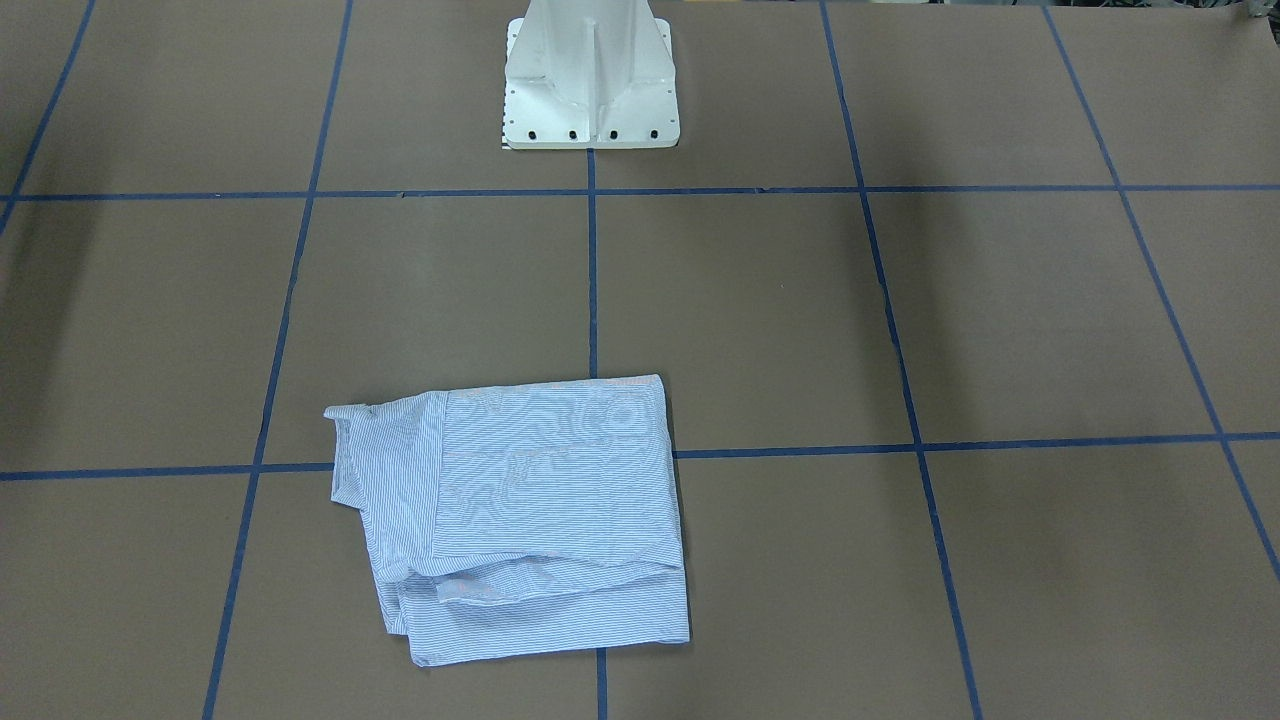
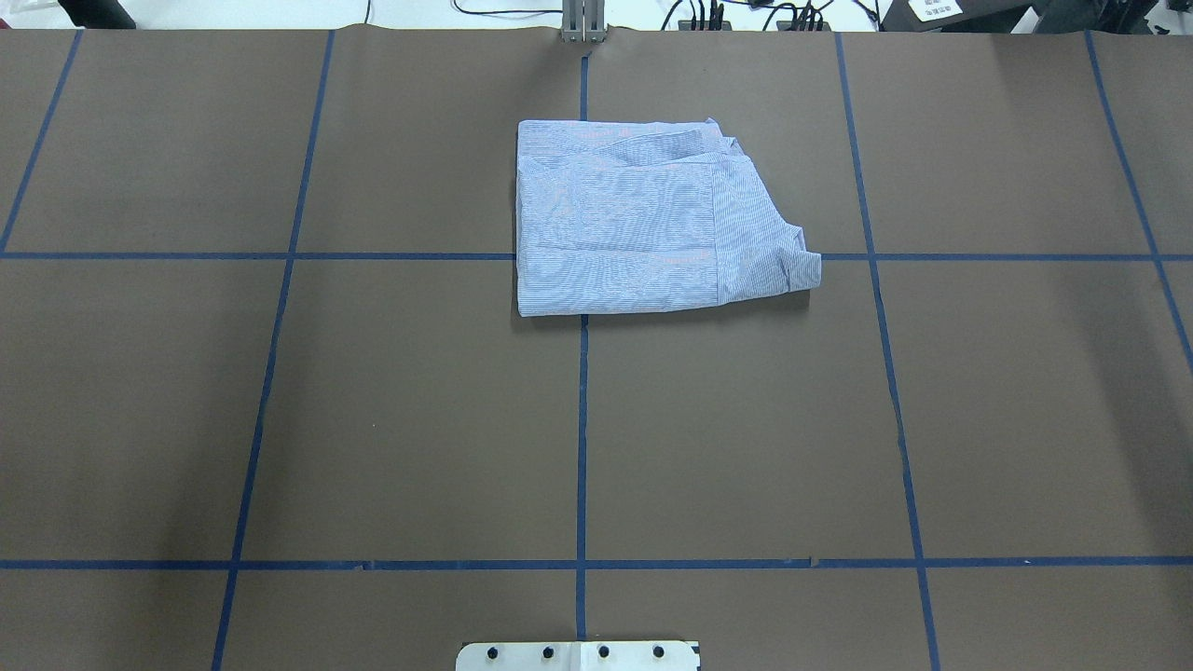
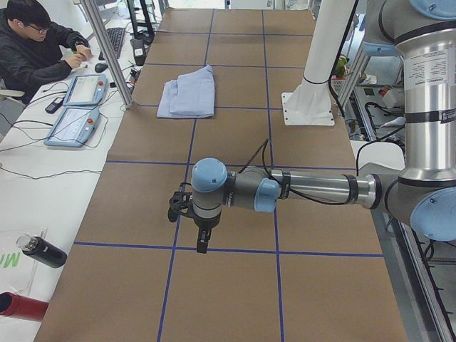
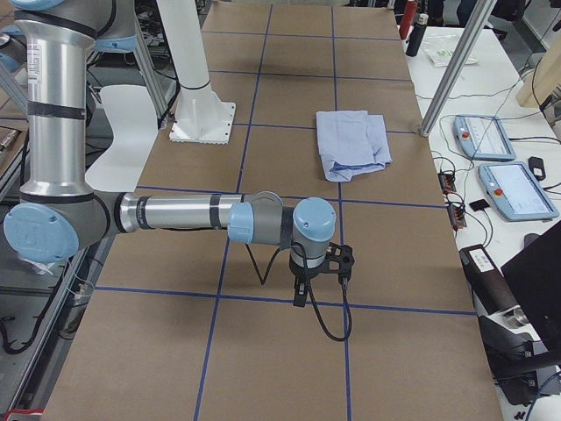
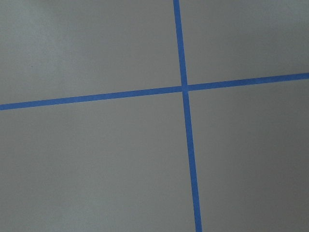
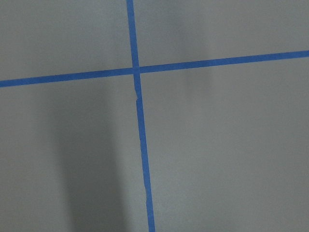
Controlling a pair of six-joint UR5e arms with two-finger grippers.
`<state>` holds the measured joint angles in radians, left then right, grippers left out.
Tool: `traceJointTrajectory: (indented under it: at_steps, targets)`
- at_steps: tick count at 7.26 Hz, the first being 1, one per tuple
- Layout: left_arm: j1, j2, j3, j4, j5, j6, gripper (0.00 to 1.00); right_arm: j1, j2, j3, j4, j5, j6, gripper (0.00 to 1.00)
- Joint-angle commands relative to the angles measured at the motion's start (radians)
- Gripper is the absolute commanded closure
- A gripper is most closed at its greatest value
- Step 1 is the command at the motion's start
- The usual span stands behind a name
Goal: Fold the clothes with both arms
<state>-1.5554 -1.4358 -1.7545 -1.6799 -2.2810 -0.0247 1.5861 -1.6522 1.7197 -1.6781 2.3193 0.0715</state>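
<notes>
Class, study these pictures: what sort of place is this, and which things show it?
Probably a robotics lab: the left arm and right arm reach over a table gridded with blue tape, and control pendants lie on a side bench by a seated person.

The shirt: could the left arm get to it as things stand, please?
Probably yes: the shirt lies folded and alone on the table, and only bare table shows between it and the left arm.

Brown table point(image 2: 419, 419) with blue tape grid point(image 2: 582, 438); alongside, white bench point(image 3: 35, 192) with pendants point(image 3: 71, 127), seated person point(image 3: 35, 53).
</notes>
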Motion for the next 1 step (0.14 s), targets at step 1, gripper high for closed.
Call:
traceJointTrajectory:
  at_steps: [1]
  targets:
    - [0.000, 0.000, 0.003, 0.000, 0.000, 0.000, 0.00, 0.000, 0.000, 0.001, 0.000, 0.002, 0.001, 0.00]
